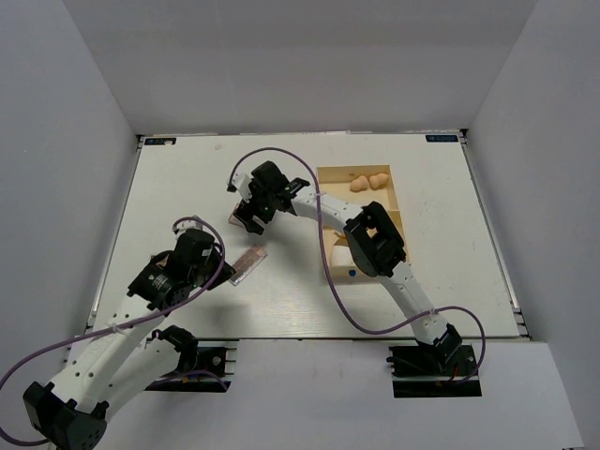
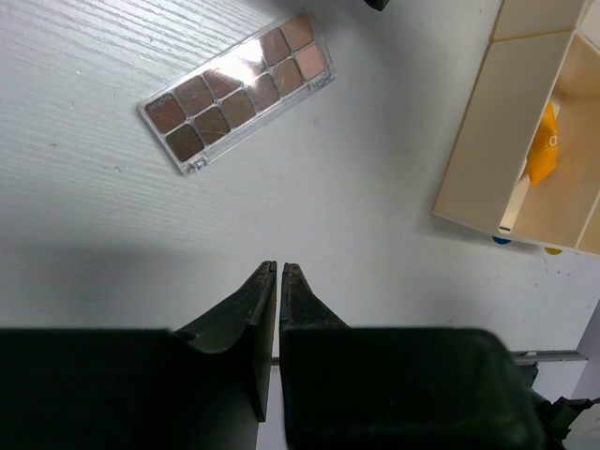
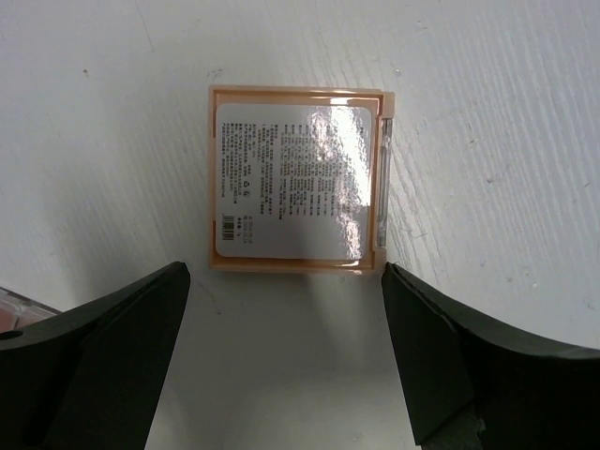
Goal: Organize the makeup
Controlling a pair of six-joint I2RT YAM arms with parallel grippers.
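Note:
The small square compact (image 3: 295,192) lies label side up on the white table, peach-rimmed. My right gripper (image 3: 286,272) is open just short of it, one finger off each near corner, not touching. In the top view the right gripper (image 1: 246,204) is left of the cream tray (image 1: 403,202). The long brown-pink palette (image 2: 236,92) lies flat ahead of my left gripper (image 2: 279,267), which is shut and empty; it shows in the top view too (image 1: 247,264). Two peach sponges (image 1: 367,182) sit in the tray's back compartment. The orange tube (image 2: 542,145) lies in a tray compartment. A white piece (image 1: 339,254) sits at the tray's front.
The right arm stretches over the tray's middle and hides what is there. The tray's wall (image 2: 478,150) stands right of the left gripper. A small blue spot (image 1: 352,274) lies by the tray's front edge. White walls enclose the table.

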